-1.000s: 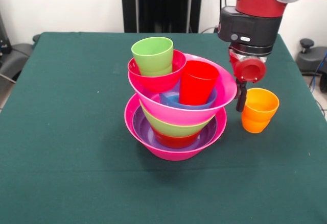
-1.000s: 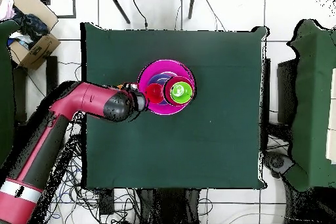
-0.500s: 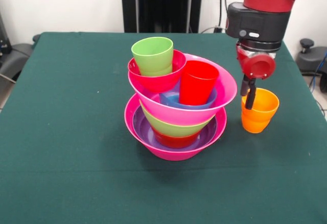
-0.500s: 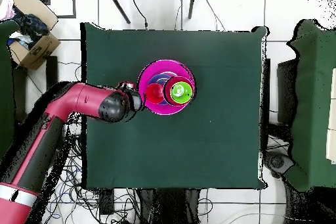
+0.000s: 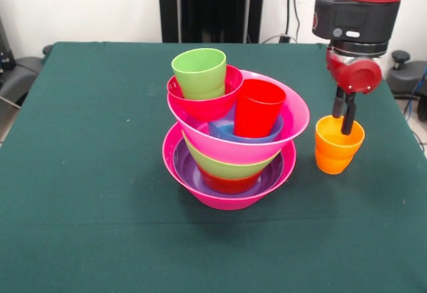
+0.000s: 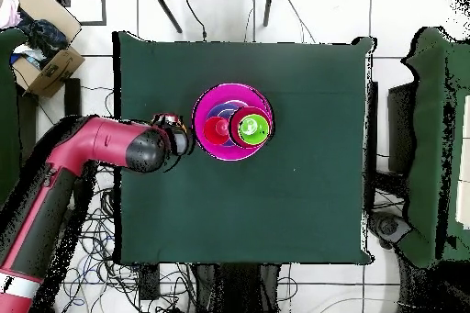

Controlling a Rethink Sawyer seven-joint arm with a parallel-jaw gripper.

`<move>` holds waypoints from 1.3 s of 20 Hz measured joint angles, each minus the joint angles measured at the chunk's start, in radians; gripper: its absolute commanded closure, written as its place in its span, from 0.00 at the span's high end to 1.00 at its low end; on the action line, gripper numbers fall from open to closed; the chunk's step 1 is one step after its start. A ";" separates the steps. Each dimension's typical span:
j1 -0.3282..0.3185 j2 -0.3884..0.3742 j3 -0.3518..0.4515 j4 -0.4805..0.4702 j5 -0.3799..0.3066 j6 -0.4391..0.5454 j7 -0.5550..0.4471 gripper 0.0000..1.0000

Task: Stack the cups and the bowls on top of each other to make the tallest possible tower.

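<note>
Reaching gripper [image 5: 345, 116] into orange cup [image 5: 338, 145], overhead hides cup

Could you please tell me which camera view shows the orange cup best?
The front view: the orange cup stands in plain sight on the table right of the tower, with the claw at its rim. In the overhead view the arm covers it, so it barely shows.
</note>
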 measured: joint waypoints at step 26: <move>0.016 0.039 -0.008 0.000 -0.040 0.000 0.000 1.00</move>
